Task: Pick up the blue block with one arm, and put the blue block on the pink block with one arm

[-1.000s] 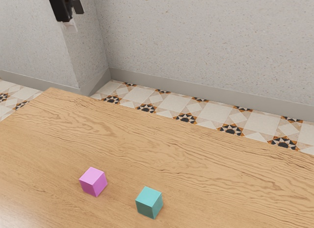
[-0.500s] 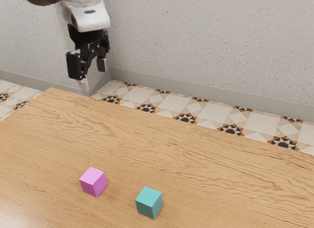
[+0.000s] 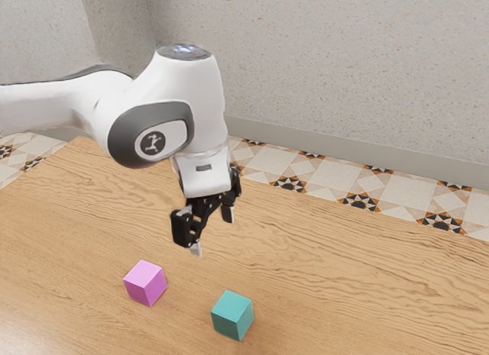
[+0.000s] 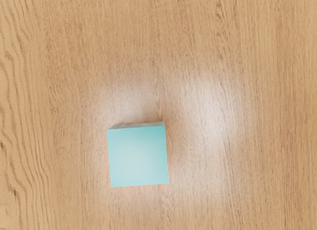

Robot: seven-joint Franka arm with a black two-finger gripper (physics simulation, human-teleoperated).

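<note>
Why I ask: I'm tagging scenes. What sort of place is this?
Probably a simulated indoor room: a wooden table with a pink block and blue block, patterned floor tiles, and a speckled wall.

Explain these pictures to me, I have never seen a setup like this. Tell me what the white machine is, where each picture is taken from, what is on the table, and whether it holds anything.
The white machine is a robot arm in a computer simulation. At its end is a black gripper with two fingers, which stand apart and hold nothing.

The exterior view is taken from a camera beside the arm. It shows a wooden table with two small cubes on it: a pink block and, apart from it toward the exterior view's right, a blue block of a blue-green shade. The gripper hovers above the table, near both cubes and touching neither.

The wrist view comes from a camera on the arm's hand, looking straight down. It shows the blue block from above on the wood grain.
</note>
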